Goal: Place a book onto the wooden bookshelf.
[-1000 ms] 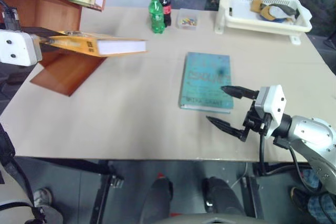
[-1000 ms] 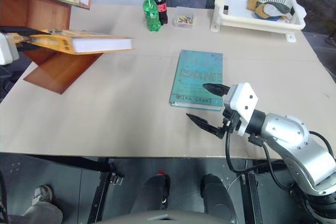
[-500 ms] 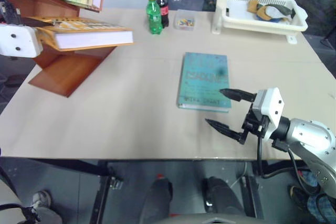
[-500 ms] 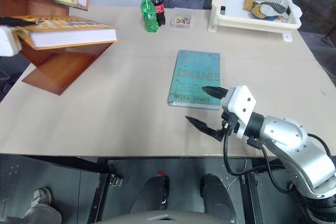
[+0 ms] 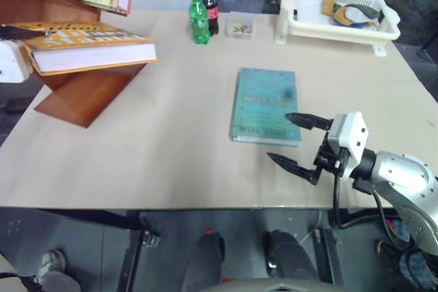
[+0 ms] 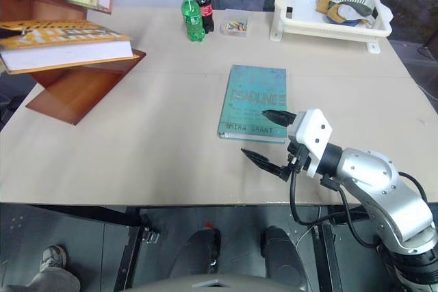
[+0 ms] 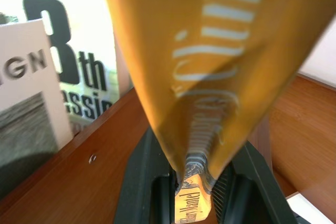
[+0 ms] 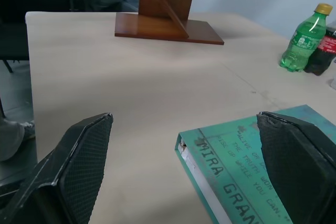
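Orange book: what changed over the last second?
The book, clamped in the left gripper, was carried left toward the wooden bookshelf and now hangs above its lower panel. Grip unchanged. The right gripper stayed open beside the teal book, which hasn't moved.

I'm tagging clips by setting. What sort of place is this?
Probably an indoor lab or office test area: a plain table holding staged props, a wooden bookshelf, drink bottles and a white basket.
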Robot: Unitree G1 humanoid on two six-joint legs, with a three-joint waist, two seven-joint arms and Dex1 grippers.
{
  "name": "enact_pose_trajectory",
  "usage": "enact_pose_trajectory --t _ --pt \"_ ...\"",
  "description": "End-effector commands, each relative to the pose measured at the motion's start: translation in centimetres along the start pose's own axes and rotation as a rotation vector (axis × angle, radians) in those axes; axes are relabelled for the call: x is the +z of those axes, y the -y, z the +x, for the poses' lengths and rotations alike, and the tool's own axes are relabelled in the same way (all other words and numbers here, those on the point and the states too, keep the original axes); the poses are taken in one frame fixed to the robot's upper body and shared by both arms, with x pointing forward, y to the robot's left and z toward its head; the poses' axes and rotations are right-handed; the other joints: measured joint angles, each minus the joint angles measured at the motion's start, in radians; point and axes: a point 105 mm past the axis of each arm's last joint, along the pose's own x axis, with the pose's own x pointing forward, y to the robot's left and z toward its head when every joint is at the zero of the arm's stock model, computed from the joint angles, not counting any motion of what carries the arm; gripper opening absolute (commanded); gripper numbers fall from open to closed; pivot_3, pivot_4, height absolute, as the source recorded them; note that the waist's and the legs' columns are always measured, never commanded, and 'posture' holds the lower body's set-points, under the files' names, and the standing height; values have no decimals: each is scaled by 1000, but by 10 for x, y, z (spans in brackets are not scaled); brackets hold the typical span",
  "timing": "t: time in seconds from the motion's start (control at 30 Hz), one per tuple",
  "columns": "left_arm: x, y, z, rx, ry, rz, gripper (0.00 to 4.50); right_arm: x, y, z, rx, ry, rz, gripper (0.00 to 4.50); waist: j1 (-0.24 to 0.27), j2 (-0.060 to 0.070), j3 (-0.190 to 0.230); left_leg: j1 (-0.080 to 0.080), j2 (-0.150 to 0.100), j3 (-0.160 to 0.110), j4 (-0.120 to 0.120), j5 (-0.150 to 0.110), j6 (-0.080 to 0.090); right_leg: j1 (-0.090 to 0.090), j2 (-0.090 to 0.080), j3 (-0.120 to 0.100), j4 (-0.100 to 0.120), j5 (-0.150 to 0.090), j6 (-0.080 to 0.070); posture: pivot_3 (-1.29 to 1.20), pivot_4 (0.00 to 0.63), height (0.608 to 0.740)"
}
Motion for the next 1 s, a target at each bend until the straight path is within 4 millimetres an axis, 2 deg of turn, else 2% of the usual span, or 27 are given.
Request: enact_pose_trajectory --t 0.03,0.17,0.3,0.4,0.73,0.87,1.0 --pt "1 -18 -21 101 8 23 789 9 -2 2 21 34 -32 4500 2 0 0 0 0 0 0 0 0 0 0 0 0 0 0 0 150 740" --pt "-5 -13 -30 84 -17 -5 789 9 0 2 28 36 -36 4500 3 0 0 0 0 0 0 0 0 0 0 0 0 0 -1 0 150 740" --pt "-25 -3 -40 31 -148 -60 789 9 0 4 37 42 -36 4500 1 -1 0 0 0 0 0 0 0 0 0 0 0 0 0 0 150 740" --pt "-32 1 -39 11 -196 -73 789 9 1 5 40 44 -36 4500 0 -1 0 0 0 0 0 0 0 0 0 0 0 0 0 0 150 740" --pt "-50 -8 -7 -15 -375 -11 789 9 -2 2 17 41 -23 4500 12 -4 -1 0 -1 0 0 0 0 0 0 -1 0 -1 1 0 150 740" --pt "-50 -9 8 -29 -401 31 789 9 -4 0 -1 38 -17 4500 10 -5 -1 -1 -1 0 0 0 0 0 0 0 0 0 1 0 150 740" --pt "-51 -7 14 -39 -414 44 789 11 -7 -2 -25 35 -11 4500 11 -5 -1 0 -1 0 0 0 0 0 0 0 0 0 1 0 150 740"
